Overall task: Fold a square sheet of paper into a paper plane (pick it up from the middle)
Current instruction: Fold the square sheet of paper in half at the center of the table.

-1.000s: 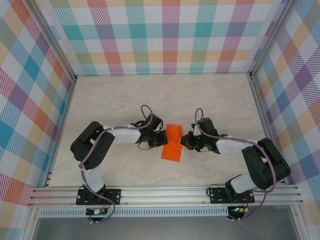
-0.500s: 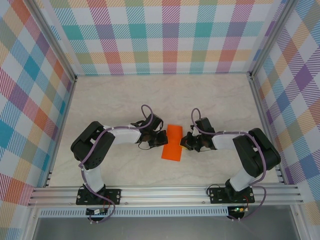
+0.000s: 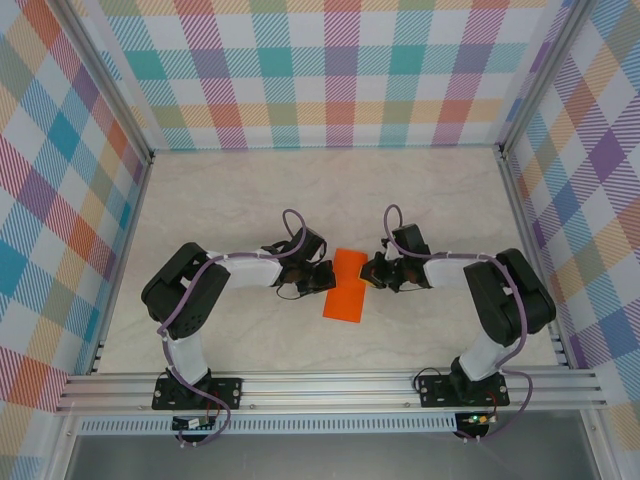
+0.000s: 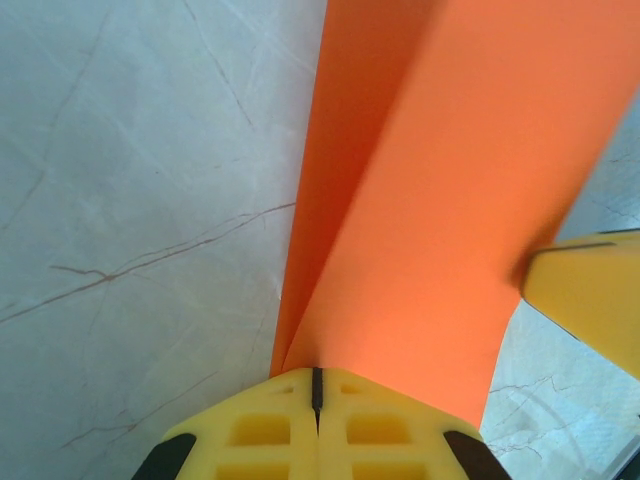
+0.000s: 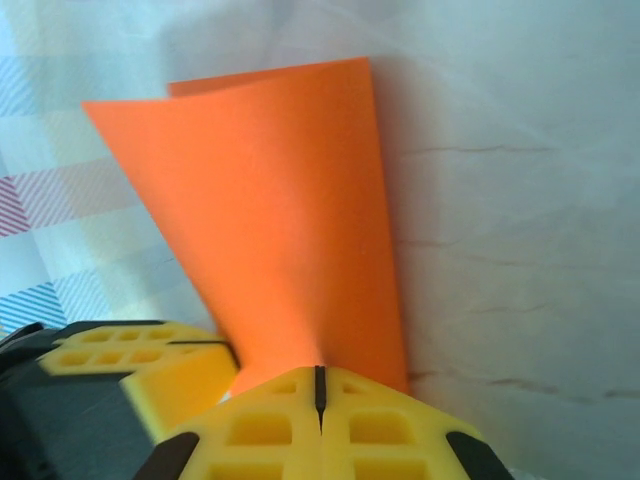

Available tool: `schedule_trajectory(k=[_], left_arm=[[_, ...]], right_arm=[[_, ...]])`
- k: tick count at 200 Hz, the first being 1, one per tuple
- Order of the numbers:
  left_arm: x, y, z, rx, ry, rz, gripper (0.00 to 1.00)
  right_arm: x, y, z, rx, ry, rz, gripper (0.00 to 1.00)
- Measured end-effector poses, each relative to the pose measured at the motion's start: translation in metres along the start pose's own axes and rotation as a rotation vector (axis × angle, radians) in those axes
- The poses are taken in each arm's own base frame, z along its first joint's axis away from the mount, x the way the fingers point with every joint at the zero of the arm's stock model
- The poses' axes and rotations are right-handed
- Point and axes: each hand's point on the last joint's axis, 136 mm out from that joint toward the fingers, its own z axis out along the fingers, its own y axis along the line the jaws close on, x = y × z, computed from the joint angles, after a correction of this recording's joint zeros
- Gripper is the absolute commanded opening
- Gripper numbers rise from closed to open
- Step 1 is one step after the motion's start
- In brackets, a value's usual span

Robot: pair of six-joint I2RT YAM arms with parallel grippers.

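Where the square sheet of paper (image 3: 347, 285) lies at the centre of the table (image 3: 220, 200), its long axis runs from the near rail (image 3: 330, 385) toward the far wall (image 3: 330, 90), with the far end leaning slightly right. The sheet looks narrowest at mid-length and flares toward both ends.

The left gripper (image 3: 325, 279) meets the left edge at that waist and the right gripper (image 3: 371, 274) meets the right edge opposite. The two face each other across the short axis, and neither arm is nearer than the other.

In the left wrist view, the yellow fingers (image 4: 260, 430) are pressed together on the paper's edge. The sheet climbs away from them as two panels meeting along a crease, and a finger of the opposite gripper touches its far margin. In the right wrist view, the fingers (image 5: 260, 430) are likewise clamped on the other edge, and the paper fans out above them.

Judgement: the sheet is pinched at its middle from both sides, so the coming move turns on the short axis, either a joint lift or a drawing-together of the two edges to set the centre crease. Bare tabletop lies on every side of the sheet, and the side walls (image 3: 60, 200) stand well apart from it. The tight spot is between the two wrists, which are near each other.
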Motion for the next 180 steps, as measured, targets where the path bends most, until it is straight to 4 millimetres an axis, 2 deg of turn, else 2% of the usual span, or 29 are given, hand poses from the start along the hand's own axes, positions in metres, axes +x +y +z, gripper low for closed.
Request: schedule_trajectory(k=[43,76,96,116,132,145,172,180], left_arm=[[0.000,0.000,0.000,-0.001,-0.001,0.004,0.00],[0.000,0.000,0.000,-0.002,-0.001,0.011,0.00],[0.000,0.000,0.000,-0.002,-0.001,0.012,0.00],[0.000,0.000,0.000,-0.002,-0.001,0.013,0.00],[0.000,0.000,0.000,-0.003,-0.001,0.014,0.00],[0.000,0.000,0.000,-0.002,-0.001,0.014,0.00],[0.000,0.000,0.000,-0.002,-0.002,0.015,0.00],[0.000,0.000,0.000,-0.003,-0.002,0.014,0.00]], right_arm=[[-0.001,-0.005,0.005,-0.014,0.018,0.012,0.00],[0.000,-0.003,0.000,-0.004,0.014,0.013,0.00],[-0.002,0.008,-0.009,-0.008,0.005,-0.008,0.00],[-0.014,0.026,-0.014,-0.032,-0.016,-0.048,0.00],[-0.022,0.032,-0.013,-0.039,-0.025,-0.065,0.00],[-0.025,0.027,-0.008,-0.027,-0.018,-0.056,0.00],[-0.021,0.001,0.008,0.023,0.025,0.000,0.00],[-0.020,0.001,0.010,0.013,0.032,0.006,0.00]])
